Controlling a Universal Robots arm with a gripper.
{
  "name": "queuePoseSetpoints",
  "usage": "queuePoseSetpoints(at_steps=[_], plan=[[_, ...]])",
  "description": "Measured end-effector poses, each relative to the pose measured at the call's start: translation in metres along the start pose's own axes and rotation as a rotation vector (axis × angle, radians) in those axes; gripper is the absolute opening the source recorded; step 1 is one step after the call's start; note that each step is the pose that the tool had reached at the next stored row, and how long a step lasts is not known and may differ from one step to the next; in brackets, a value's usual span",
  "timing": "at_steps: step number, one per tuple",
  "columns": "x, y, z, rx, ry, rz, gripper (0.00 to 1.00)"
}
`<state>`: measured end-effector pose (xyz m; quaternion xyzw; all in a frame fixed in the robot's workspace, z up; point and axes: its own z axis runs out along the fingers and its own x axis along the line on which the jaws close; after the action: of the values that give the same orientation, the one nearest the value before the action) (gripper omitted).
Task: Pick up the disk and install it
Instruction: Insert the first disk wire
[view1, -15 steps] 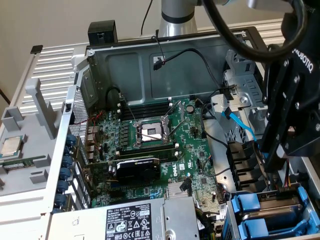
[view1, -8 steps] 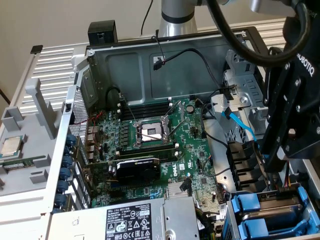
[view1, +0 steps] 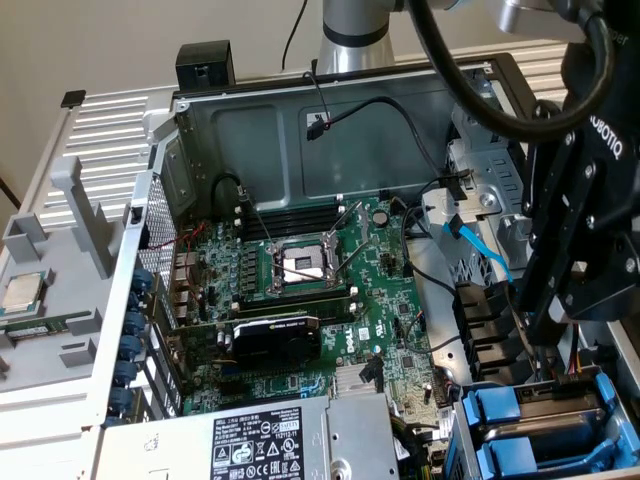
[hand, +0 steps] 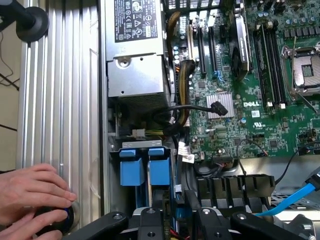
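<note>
One open computer case is seen, with two blue disk carriers, one grey power supply and one gripper.

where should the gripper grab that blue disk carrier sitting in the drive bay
Judging from the pictures, take the disk by its blue carrier end, the part standing proud of the bay, coming straight down from the open side of the case. The rest sits sunk between the bay walls, offering little to grip.

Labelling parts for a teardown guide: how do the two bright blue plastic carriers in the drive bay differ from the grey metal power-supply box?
The blue carriers are bright plastic and stand on edge, side by side in the bay; the power-supply box is dull grey metal, far bulkier, with a printed warning label and a vent grille. Both sit inside the case along the same edge.
</note>
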<state>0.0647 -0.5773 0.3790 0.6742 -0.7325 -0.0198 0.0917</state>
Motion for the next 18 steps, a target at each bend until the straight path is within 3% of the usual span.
queuePoseSetpoints(at_steps=[18], plan=[[-0.0040,-0.0006,0.0060,-0.0011,-0.0011,0.008,0.31]])
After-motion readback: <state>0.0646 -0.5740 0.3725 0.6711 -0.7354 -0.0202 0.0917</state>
